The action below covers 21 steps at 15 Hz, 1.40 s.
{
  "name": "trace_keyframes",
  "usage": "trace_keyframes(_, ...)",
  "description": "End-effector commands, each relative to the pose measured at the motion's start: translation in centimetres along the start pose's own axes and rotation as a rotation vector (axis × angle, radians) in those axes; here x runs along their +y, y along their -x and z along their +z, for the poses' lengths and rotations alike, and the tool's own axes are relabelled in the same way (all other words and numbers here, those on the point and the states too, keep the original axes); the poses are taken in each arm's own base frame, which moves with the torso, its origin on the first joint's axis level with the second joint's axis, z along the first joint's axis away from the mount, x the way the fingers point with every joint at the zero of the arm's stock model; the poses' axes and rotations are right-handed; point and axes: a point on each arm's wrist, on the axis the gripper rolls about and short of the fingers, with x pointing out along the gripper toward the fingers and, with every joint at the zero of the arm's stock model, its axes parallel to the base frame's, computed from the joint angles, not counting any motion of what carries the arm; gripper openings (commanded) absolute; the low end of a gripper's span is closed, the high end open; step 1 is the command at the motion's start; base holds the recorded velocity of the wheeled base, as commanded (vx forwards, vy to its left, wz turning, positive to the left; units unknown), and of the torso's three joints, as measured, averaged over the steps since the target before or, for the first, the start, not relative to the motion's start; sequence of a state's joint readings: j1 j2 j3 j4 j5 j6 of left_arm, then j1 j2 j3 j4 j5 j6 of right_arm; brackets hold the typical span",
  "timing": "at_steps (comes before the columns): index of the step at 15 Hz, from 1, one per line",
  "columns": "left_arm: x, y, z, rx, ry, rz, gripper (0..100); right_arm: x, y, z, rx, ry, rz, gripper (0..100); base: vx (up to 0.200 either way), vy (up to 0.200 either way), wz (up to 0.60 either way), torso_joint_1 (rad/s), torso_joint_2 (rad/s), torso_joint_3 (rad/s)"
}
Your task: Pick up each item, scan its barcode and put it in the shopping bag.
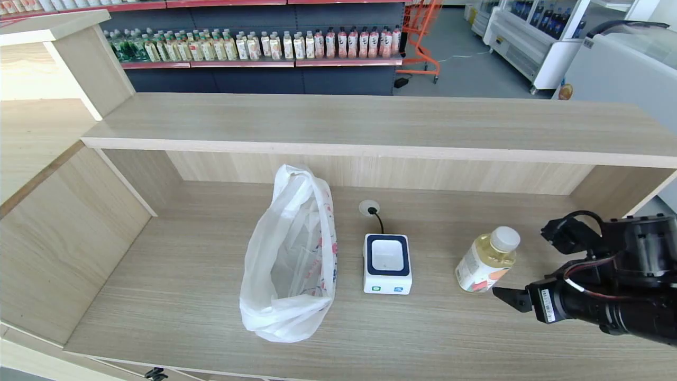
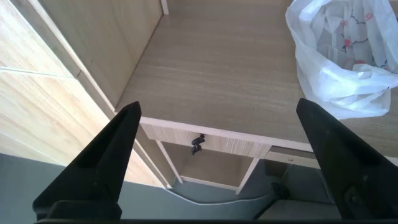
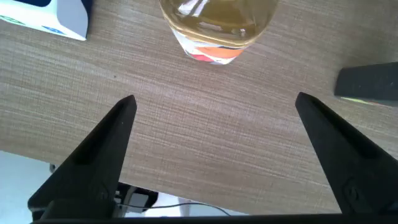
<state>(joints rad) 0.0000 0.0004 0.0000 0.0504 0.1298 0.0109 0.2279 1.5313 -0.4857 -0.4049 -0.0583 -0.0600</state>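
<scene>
Light in here is bright and flat, coming from overhead, so shadows stay soft: just a faint one round the foot of the shopping bag [image 1: 290, 259] and beside the bottle [image 1: 486, 260] on the counter [image 1: 185, 296]. The ledge [image 1: 370, 121] shades the back wall under it. There's white glare on the bottle's liquid in the right wrist view and a pale sheen on the scanner [image 1: 387, 263] window. The wood panel [image 1: 37, 63] far left is washed out. The ledge's long edge bows a bit in the head view.

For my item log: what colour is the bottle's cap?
White cap, clearest in head view.
</scene>
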Motion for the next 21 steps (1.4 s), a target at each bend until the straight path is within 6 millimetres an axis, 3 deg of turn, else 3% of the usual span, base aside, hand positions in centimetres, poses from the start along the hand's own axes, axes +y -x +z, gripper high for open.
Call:
trace_keyframes(1, 0.0, 0.0, 0.0, 0.000, 0.000, 0.001, 100, 1.5, -4.4, -1.1, 0.084, 0.024, -0.008, 100, 0.000, 0.000, 0.00, 0.000, 0.00, 0.000)
trace_keyframes(4, 0.0, 0.0, 0.0, 0.000, 0.000, 0.001, 100, 1.8, -7.6, -1.2, -0.002, -0.007, -0.051, 100, 0.000, 0.000, 0.00, 0.000, 0.00, 0.000)
trace_keyframes(9, 0.0, 0.0, 0.0, 0.000, 0.000, 0.001, 100, 3.5, -10.1, -1.0, -0.106, -0.033, -0.009, 100, 0.000, 0.000, 0.00, 0.000, 0.00, 0.000)
trace_keyframes(13, 0.0, 0.0, 0.0, 0.000, 0.000, 0.001, 100, 4.4, -11.2, -0.9, -0.170, -0.017, 0.003, 100, 0.000, 0.000, 0.00, 0.000, 0.00, 0.000)
trace_keyframes(18, 0.0, 0.0, 0.0, 0.000, 0.000, 0.001, 100, 5.8, -11.6, 1.5, -0.302, 0.025, -0.021, 100, 0.000, 0.000, 0.00, 0.000, 0.00, 0.000)
trace_keyframes(21, 0.0, 0.0, 0.0, 0.000, 0.000, 0.001, 100, 5.5, -11.7, 1.5, -0.309, 0.072, -0.038, 100, 0.000, 0.000, 0.00, 0.000, 0.00, 0.000)
